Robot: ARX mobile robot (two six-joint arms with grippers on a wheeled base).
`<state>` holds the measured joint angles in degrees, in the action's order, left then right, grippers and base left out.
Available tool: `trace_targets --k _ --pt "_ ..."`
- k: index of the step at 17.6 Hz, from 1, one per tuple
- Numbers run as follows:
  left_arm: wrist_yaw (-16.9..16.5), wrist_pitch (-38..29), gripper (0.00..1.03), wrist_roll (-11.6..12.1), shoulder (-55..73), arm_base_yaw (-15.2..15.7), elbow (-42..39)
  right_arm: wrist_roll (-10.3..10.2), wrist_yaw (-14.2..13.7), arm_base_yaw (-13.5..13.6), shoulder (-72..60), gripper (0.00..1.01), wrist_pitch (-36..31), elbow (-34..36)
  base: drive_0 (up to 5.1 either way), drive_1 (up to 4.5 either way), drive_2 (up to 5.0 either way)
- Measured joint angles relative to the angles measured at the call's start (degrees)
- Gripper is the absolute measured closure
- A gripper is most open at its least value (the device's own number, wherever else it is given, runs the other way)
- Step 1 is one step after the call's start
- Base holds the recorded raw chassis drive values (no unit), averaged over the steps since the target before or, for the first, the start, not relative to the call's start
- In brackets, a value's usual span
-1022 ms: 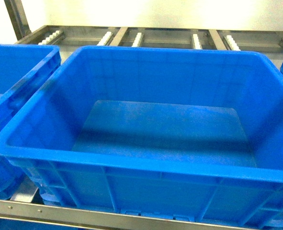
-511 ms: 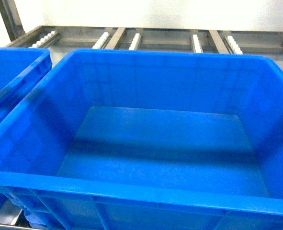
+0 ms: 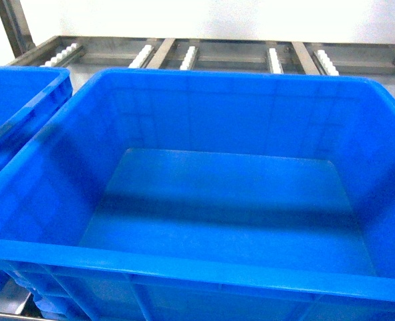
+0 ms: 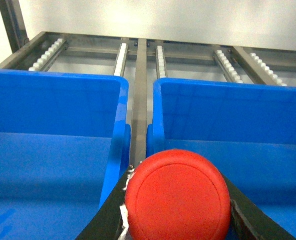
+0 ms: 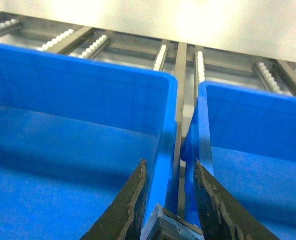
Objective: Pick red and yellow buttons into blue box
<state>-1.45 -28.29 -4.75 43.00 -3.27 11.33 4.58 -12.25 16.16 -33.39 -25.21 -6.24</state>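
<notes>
Between the left gripper's (image 4: 175, 220) fingers sits the red button (image 4: 177, 196), gripped above the blue box (image 3: 204, 271); the right gripper (image 5: 170, 200) seems closed on something unclear.

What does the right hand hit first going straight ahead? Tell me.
Probably the side wall of the blue box: the right hand points along its rim, beside the gap to the neighbouring bin. Depth is unclear.

Both grippers have flat black fingers: the left gripper's (image 4: 175, 222) carry frayed silvery tape, the right gripper's (image 5: 170, 200) worn edges (chipped).
</notes>
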Motion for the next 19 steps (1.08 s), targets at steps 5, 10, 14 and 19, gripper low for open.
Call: trace_targets --k 5,10,14,19 --pt "0.00 0.00 0.72 0.00 0.00 0.00 0.00 0.63 -2.62 7.39 -11.13 0.74 -4.57 -7.61 0.0 0.00 0.0" --pt "0.00 0.00 0.72 0.00 0.00 -0.02 0.00 4.42 -2.40 13.20 -27.78 0.74 -4.63 -16.37 0.0 0.00 0.0" --pt "0.00 0.00 0.72 0.00 0.00 0.00 0.00 6.25 -0.94 13.66 -42.88 0.74 -2.80 -26.12 0.0 0.00 0.0" --pt "0.00 -0.02 0.72 0.00 0.00 -0.02 0.00 6.86 3.56 12.26 -57.24 0.74 11.74 -39.39 0.0 0.00 0.0"
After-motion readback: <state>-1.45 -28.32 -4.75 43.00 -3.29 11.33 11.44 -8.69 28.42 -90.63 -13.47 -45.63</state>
